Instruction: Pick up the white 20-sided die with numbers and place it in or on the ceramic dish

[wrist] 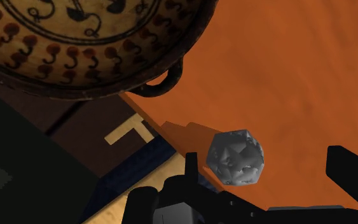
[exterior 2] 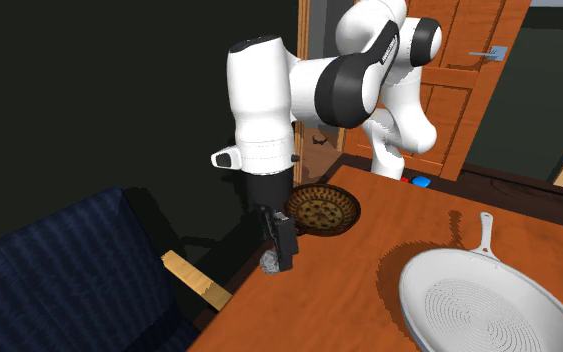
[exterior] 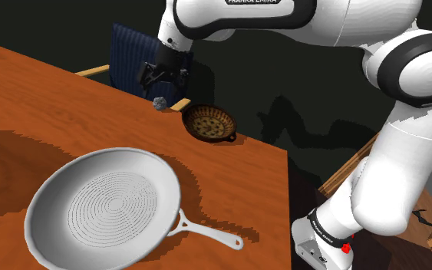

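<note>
A white robot arm reaches over a reddish-brown wooden worktop (exterior: 45, 107). Near the worktop's far edge sits a round dish (exterior: 209, 123), with a dark brown rim, a tan inside patterned with dark red dots, and a small loop handle. Just beside the dish, right at that same edge, lies the die (exterior: 159, 102). It is drawn grey and many-sided, and it rests on the wood, outside the dish. The black hand (exterior: 163, 79) hangs directly over the die, pointing down. The hand is released. In the wrist view its two fingers (wrist: 351, 167) stand wide apart with the die low between them, and neither is clasping it. Well apart from the dish, on the same worktop, lies a large pale frying pan (exterior: 103, 211) with ringed grooves inside. Past the edge by the dish is a dark blue armchair (exterior 2: 59, 270).
</note>
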You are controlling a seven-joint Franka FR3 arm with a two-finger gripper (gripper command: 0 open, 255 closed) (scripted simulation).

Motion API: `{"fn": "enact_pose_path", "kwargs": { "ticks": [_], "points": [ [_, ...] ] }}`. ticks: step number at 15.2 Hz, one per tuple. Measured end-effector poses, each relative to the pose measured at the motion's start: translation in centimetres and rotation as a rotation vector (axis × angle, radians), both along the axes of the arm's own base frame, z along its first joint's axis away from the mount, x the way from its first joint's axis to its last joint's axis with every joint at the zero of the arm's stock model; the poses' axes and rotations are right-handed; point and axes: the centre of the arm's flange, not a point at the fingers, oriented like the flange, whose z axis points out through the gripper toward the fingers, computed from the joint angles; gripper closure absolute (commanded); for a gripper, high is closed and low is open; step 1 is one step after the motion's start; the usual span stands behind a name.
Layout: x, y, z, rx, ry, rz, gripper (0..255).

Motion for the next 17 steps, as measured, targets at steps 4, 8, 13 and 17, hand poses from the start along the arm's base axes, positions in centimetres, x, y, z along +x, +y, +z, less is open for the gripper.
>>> {"fn": "enact_pose_path", "kwargs": {
  "ticks": [4, 8, 13, 17],
  "points": [
    [-0.1, 0.5, -1.7, 0.000, 0.000, 0.000, 0],
    [0.0, 0.5, -1.9, 0.000, 0.000, 0.000, 0],
    [0.0, 0.5, -1.9, 0.000, -0.001, 0.000, 255],
    [0.0, 0.5, -1.9, 0.000, 0.000, 0.000, 255]
  ]
}}
